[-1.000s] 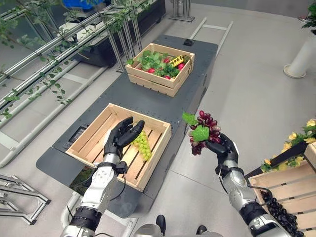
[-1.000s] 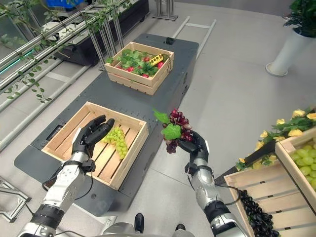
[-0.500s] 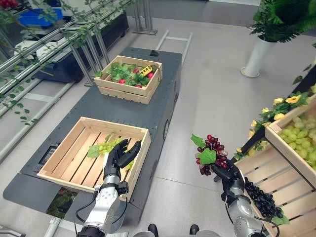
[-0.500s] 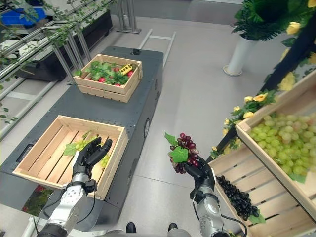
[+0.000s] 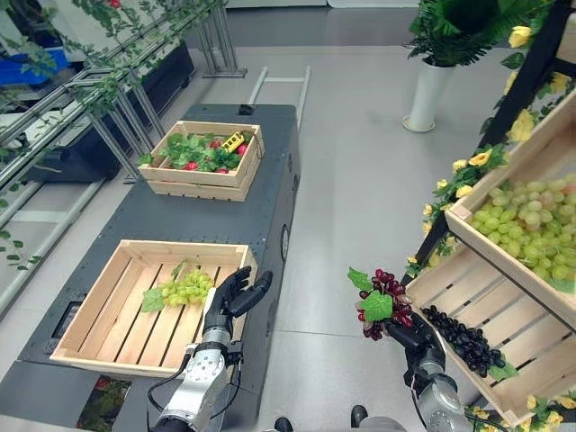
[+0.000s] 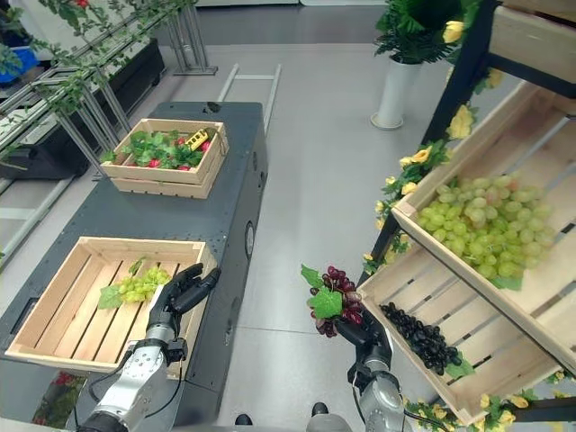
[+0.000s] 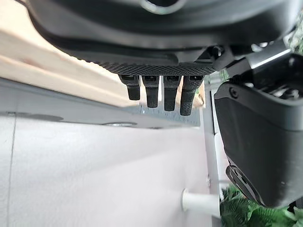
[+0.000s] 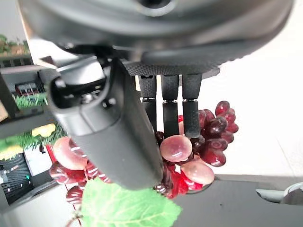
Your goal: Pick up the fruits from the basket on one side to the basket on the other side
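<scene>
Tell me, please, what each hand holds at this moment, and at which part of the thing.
The right hand holds the red grape bunch from below, fingers curled round its lower grapes. The left hand holds nothing; its fingers are straight, over the wooden crate's right rim.

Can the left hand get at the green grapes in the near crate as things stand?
Probably yes. The left hand is open and hovers at the near crate rim, beside the green grapes. The crate is open-topped and nothing covers the bunch.
</scene>
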You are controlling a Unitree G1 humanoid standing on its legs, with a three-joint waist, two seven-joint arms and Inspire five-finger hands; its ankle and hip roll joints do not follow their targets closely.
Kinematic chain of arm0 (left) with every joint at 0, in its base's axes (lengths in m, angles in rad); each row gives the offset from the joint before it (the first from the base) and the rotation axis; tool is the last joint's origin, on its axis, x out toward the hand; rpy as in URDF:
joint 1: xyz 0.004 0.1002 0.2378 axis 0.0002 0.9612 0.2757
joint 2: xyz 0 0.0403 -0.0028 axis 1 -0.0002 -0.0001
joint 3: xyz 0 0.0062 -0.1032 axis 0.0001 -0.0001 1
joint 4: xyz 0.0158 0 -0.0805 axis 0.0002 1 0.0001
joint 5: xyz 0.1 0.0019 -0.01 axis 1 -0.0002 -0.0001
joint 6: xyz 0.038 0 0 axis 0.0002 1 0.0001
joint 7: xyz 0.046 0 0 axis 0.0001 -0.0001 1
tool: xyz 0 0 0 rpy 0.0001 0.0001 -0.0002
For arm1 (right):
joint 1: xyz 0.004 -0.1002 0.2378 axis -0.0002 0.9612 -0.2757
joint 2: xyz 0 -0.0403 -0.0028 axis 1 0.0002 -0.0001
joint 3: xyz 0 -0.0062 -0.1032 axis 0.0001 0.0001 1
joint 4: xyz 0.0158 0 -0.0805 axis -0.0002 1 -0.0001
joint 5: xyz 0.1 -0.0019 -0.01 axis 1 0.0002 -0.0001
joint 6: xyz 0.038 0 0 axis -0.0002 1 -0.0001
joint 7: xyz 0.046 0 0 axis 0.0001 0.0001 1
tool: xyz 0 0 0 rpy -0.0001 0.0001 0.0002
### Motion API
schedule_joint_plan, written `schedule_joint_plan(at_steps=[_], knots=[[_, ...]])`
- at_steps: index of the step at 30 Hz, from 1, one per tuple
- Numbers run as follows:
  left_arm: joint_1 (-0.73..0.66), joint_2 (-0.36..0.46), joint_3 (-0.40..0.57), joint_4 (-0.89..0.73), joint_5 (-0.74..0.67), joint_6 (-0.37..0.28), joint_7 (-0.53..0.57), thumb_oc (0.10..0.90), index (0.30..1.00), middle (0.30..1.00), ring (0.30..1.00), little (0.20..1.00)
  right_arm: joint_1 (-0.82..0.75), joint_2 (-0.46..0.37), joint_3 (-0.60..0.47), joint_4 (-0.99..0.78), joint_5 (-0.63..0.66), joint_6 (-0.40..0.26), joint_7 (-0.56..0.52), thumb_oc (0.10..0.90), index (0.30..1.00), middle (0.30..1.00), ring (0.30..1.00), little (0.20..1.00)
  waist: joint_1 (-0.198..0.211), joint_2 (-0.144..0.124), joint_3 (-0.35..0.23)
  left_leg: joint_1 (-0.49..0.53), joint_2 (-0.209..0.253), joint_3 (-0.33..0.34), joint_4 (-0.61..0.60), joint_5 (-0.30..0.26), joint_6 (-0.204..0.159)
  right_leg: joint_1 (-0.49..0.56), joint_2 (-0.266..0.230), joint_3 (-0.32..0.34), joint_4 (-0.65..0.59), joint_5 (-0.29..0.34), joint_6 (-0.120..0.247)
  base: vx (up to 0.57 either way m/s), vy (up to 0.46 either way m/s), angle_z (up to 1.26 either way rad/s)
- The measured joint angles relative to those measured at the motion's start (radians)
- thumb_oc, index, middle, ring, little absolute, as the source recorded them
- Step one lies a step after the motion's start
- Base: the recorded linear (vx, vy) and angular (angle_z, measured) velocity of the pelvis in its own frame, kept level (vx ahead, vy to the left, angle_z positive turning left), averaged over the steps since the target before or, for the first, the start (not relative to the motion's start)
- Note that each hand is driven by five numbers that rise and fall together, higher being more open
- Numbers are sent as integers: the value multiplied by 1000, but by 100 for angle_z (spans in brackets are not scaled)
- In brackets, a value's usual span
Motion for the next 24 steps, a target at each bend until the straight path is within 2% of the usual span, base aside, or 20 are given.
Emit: schedule_joint_plan(at_steps=[4, 5, 6, 7, 8, 9, 10, 13, 16, 20, 24], knots=[[2, -24, -3, 8, -39, 9, -2, 800, 900, 900, 900, 900, 4, -7, -3, 4, -37, 0, 0, 400, 300, 300, 300, 300, 3, 1, 2, -6, 6, 0, 12, 2, -8, -10, 10, 2, 9, -4, -6, -27, -66, -8], [-9, -22, 4, 28, -49, 8, -6, 800, 900, 900, 900, 900, -15, 4, -3, 32, -40, -3, 1, 400, 300, 300, 300, 300, 25, -23, 15, -58, 15, -26, 130, -30, -33, -49, -7, 4, 63, -27, -27, -149, 45, -37], [-14, -21, 7, 40, -62, 8, -2, 800, 900, 900, 900, 900, -25, 9, -1, 49, -40, -3, 1, 400, 300, 300, 300, 300, 39, -43, 28, -97, 6, -57, 209, -38, -35, -54, -19, 27, 77, -28, -32, -153, 109, -56], [-13, -26, -5, 49, -93, 8, 12, 800, 900, 900, 900, 900, -38, -10, 2, 57, -38, -10, 1, 400, 300, 300, 300, 300, 54, -60, 45, -166, -9, -154, 252, -63, -36, -75, -30, 54, 75, -11, -31, -77, 92, -51], [-16, -30, -12, 49, -102, 8, 13, 800, 900, 900, 900, 900, -53, -26, 2, 58, -38, -18, 1, 400, 300, 300, 300, 300, 60, -42, 52, -172, -11, -191, 203, -60, -37, -100, -23, 64, 75, -5, -33, 15, 133, -59], [-29, -35, -24, 50, -116, 8, 11, 800, 900, 900, 900, 900, -93, -60, -5, 61, -38, -28, 1, 400, 300, 300, 300, 300, 55, 6, 84, -169, 5, -200, 121, -51, -38, -119, 3, 75, 81, 8, -31, 24, 114, -48], [-43, -45, -31, 60, -117, 11, 11, 800, 900, 900, 900, 900, -114, -83, -30, 71, -38, -32, 0, 400, 300, 300, 300, 300, 36, 30, 120, -157, 27, -194, 86, 13, -28, -117, 22, 73, 76, 15, -26, -19, 165, -39], [-54, -42, -25, 67, -117, 8, 13, 800, 900, 900, 900, 900, -112, -84, -69, 76, -35, -39, -7, 400, 300, 300, 300, 300, 28, 13, 145, -143, 20, -166, 33, 42, -21, -142, 8, 61, 77, 18, -12, -84, 77, -27], [-109, -37, -26, 67, -118, 4, 34, 800, 900, 900, 900, 900, -121, -88, -112, 76, -34, -71, -22, 400, 300, 300, 300, 300, 20, -3, 186, -180, 8, -155, 0, 75, -16, -184, -9, 22, 56, 46, 2, -123, 72, -8], [-174, -37, -26, 67, -131, -9, 51, 800, 900, 900, 900, 900, -176, -105, -117, 71, -34, -74, -63, 400, 300, 300, 300, 300, 11, 6, 270, -210, -3, -150, 1, 84, -10, -202, -17, 23, 25, 77, 8, -84, 78, 0], [-201, -37, -25, 66, -153, -11, 52, 800, 900, 900, 900, 900, -235, -109, -118, 69, -37, -73, -95, 400, 300, 300, 300, 300, 13, 8, 315, -218, -8, -140, 0, 82, -8, -203, -16, 22, 3, 93, 6, -55, 73, -7]])
